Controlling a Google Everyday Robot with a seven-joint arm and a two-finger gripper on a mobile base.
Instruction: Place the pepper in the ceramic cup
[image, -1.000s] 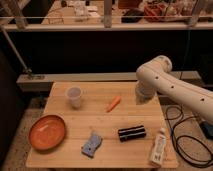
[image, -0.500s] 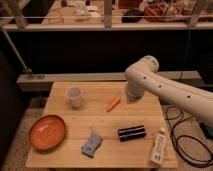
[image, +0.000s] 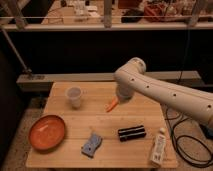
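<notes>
The pepper (image: 111, 105), a small slender orange-red thing, lies on the wooden table (image: 100, 125) near its middle. The ceramic cup (image: 74, 97), pale and round, stands upright at the table's back left, well apart from the pepper. My gripper (image: 121, 97) hangs at the end of the white arm, right above and just right of the pepper's upper end, which it partly hides.
A round orange plate (image: 47, 132) lies at the front left. A blue-grey object (image: 91, 144) lies at the front middle, a black cylinder (image: 131, 132) to its right, and a white bottle (image: 158, 145) at the front right. Black cables (image: 192, 142) lie on the floor at the right.
The arm has swung left across the table, and the gripper has come from the right side to just above the pepper. The objects on the table have not moved.
</notes>
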